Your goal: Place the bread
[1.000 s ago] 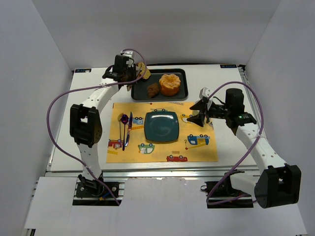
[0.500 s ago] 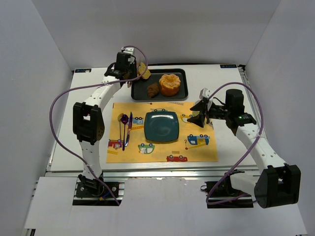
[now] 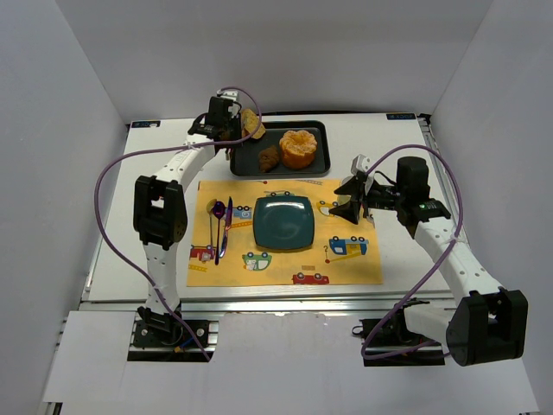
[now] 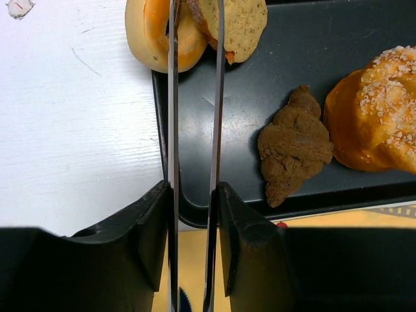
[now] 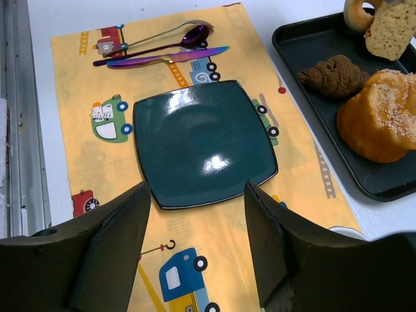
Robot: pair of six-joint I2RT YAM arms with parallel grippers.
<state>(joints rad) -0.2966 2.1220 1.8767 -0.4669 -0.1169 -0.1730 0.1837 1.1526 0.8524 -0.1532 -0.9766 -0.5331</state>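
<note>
My left gripper (image 4: pixel 193 188) is shut on a pair of thin metal tongs (image 4: pixel 217 97). The tong blades reach out over the tray's near-left corner. At their far end are the bread (image 4: pixel 240 26), a tan slice with a brown crust, and a golden ring roll (image 4: pixel 149 36) pressed against it. The tong tips are cut off by the frame edge. In the top view the left gripper (image 3: pixel 226 121) and the bread (image 3: pixel 252 124) are at the black tray's (image 3: pixel 322 130) left end. My right gripper (image 3: pixel 352 201) is open and empty, right of the dark teal plate (image 3: pixel 259 233).
The tray also holds a dark brown lumpy chunk (image 3: pixel 269 158) and a large orange sugared bun (image 3: pixel 298 148). A yellow placemat (image 3: pixel 346 268) carries the plate, with a spoon and knife (image 3: pixel 220 226) at its left. White walls close in the table.
The left gripper has shifted a little to the right and back with the tongs, and the bread and roll have moved with it. The right arm has not moved.
</note>
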